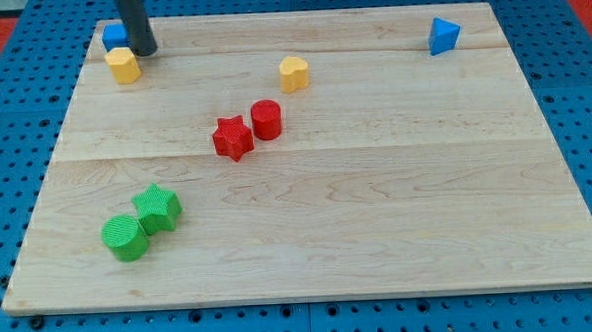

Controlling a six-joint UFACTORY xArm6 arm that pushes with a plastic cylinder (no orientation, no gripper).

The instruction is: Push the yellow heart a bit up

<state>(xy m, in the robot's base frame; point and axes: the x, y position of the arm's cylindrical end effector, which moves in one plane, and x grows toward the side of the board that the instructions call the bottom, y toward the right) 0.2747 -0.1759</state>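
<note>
The yellow heart (293, 74) lies in the upper middle of the wooden board (378, 212). My tip (146, 51) rests on the board at the top left, far to the left of the heart. It sits just right of a blue cube (114, 36) and just above and to the right of a yellow hexagon (123, 65). Whether the tip touches either block cannot be told.
A red star (233, 138) and a red cylinder (266, 119) sit together below and left of the heart. A green star (158, 207) and a green cylinder (126, 237) sit at the lower left. A blue triangle (443, 35) is at the top right.
</note>
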